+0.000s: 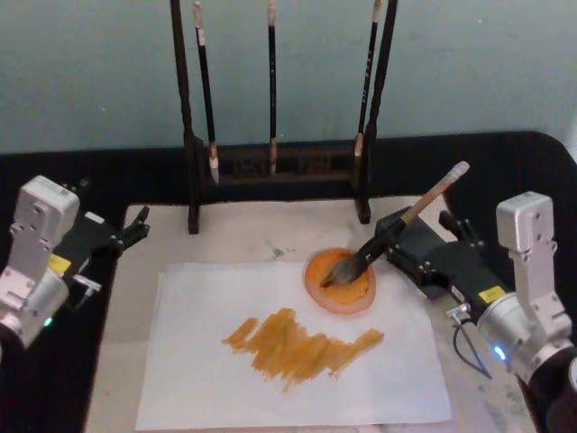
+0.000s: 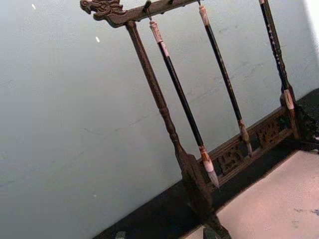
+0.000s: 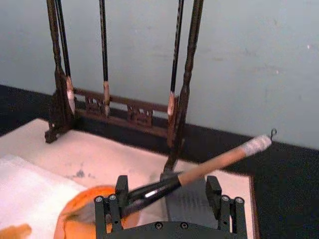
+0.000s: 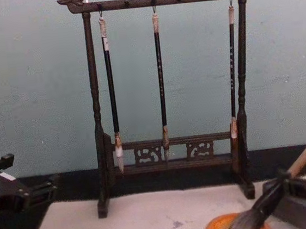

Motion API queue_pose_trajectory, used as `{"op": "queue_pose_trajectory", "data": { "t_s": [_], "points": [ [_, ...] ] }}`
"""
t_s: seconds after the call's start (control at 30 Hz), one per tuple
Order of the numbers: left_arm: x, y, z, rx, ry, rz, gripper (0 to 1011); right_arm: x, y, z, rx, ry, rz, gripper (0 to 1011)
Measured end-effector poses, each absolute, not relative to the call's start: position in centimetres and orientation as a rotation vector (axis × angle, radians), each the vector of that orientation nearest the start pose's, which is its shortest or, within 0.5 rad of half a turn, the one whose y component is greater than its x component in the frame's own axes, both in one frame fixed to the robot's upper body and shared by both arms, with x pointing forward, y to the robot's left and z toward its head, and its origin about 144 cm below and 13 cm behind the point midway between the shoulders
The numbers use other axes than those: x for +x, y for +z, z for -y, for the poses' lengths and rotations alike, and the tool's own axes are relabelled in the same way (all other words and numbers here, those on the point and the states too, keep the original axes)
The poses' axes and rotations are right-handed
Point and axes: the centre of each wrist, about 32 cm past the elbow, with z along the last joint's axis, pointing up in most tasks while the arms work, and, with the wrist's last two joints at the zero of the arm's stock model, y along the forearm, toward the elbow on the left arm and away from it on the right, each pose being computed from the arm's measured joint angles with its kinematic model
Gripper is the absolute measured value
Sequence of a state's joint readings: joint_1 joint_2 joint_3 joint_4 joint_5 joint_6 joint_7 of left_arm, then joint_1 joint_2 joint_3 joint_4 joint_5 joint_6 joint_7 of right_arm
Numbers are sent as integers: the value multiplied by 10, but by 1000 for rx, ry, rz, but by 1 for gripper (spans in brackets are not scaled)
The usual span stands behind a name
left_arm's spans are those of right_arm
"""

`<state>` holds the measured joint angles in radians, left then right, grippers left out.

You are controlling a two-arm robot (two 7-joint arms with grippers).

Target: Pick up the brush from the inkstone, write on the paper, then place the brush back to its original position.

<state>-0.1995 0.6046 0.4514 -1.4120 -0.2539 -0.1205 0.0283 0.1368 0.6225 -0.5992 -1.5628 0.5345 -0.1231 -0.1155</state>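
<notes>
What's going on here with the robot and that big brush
The right gripper sits around the black lower shaft of the brush, whose bristles rest in the orange inkstone. The gripper's fingers stand on either side of the shaft, apparently open, not clamped. The paper already carries broad orange strokes, so the writing looks done and the brush is back at the inkstone. The left gripper is idle at the mat's left edge.

We see soft, even, fairly dim light with faint shadows and no glare. All views slightly blurred; the paper [image 1: 297, 352] reads brightest.
</notes>
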Motion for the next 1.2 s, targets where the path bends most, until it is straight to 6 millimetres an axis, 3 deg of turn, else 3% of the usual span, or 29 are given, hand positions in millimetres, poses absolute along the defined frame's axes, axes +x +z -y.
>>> {"op": "queue_pose_trajectory", "data": {
  "t_s": [0.23, 1.2],
  "points": [
    [489, 1140, -310, 305, 1248, 285, 1010, 445, 1121, 250, -148, -1196, 21, 1000],
    [489, 1140, -310, 304, 1248, 285, 1010, 447, 1122, 251, -146, -1195, 22, 1000]
  ]
}}
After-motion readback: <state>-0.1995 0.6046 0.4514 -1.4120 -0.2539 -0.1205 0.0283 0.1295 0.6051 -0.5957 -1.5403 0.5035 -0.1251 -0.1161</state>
